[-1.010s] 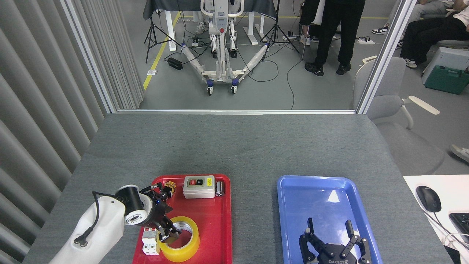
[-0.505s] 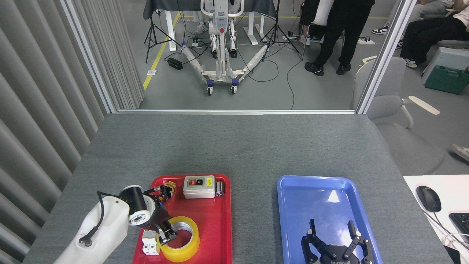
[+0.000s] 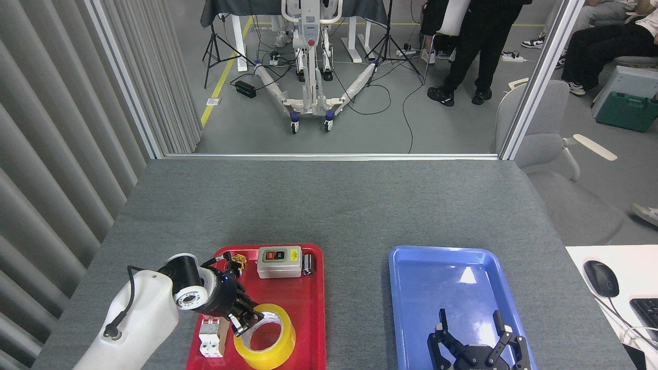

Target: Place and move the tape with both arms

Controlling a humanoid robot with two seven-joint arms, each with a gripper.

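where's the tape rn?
Head view: the tape is at the near end of the red tray, lower left, with the left gripper at its rim and the breaker just left.

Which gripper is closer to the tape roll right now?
Left. The left gripper is at the tape's far-left rim, fingers on it, over the red tray. The right gripper hangs open over the blue tray, well off to the tape's right.

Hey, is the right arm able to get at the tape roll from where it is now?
Probably not directly: the right gripper hangs open over the blue tray, while the tape sits across in the red tray, already gripped by the left gripper.
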